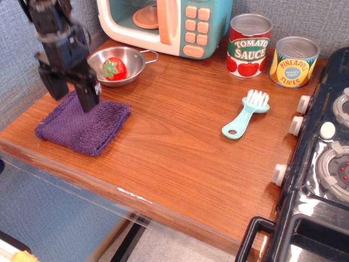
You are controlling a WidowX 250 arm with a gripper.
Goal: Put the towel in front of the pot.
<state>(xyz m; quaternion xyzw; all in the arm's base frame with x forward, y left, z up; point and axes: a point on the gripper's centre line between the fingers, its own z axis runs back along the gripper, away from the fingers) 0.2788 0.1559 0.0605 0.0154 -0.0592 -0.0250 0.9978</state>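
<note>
Nearest, at about 8 o'clock on the wooden counter (180, 158): the towel (83, 124), dark purple, lying flat close to the front-left edge, one fuzzy band along its right side. Just above its far part, the black pincer (71, 90), fingers spread apart and pointing down, nothing between them, tips clear of the cloth or barely over it. Directly behind the towel, toward 10 o'clock, the pot (118, 65), shiny silver, near but apart from the cloth, with a red strawberry (114, 69) inside and a wire loop handle sticking out to the right. Over at 3 o'clock, a teal brush (246, 113) lying flat, well apart from the towel. Farthest back, at 12 o'clock, a toy microwave (163, 24); toward 1 o'clock a tomato sauce can (248, 46) and, just beside it, a pineapple slices can (294, 61). Along the right edge, a black stove (322, 164).
</note>
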